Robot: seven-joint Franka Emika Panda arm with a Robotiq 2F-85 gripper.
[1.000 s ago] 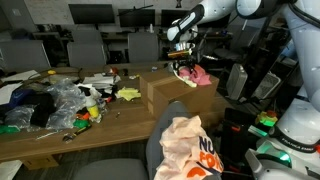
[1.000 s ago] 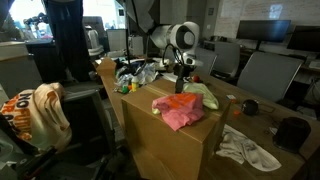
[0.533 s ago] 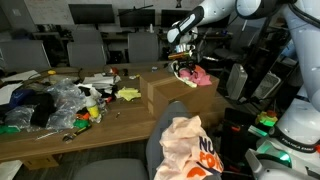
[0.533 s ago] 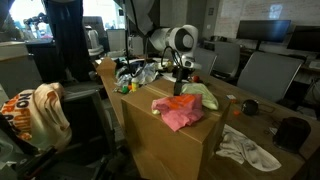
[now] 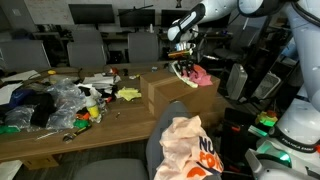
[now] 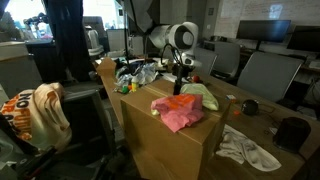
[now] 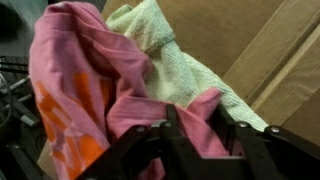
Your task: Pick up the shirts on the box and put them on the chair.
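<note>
A pink shirt (image 5: 203, 75) (image 6: 178, 112) lies crumpled on top of the cardboard box (image 5: 175, 95) (image 6: 165, 150), with a pale green towel (image 6: 202, 95) (image 7: 170, 55) beside it. My gripper (image 5: 184, 66) (image 6: 180, 88) points down onto the pink shirt (image 7: 90, 80). In the wrist view the gripper (image 7: 195, 125) is closing on a fold of pink cloth between its fingers. The chair (image 5: 165, 125) (image 6: 75, 115) stands apart from the box, and an orange-and-white shirt (image 5: 190, 148) (image 6: 40, 110) hangs over it.
A heap of bags and clutter (image 5: 50, 100) covers the long table's far end. A white cloth (image 6: 245, 150) lies on the table beside the box. Office chairs (image 5: 85, 48) and monitors stand behind. The box's brown wall (image 7: 255, 40) shows close to the fingers.
</note>
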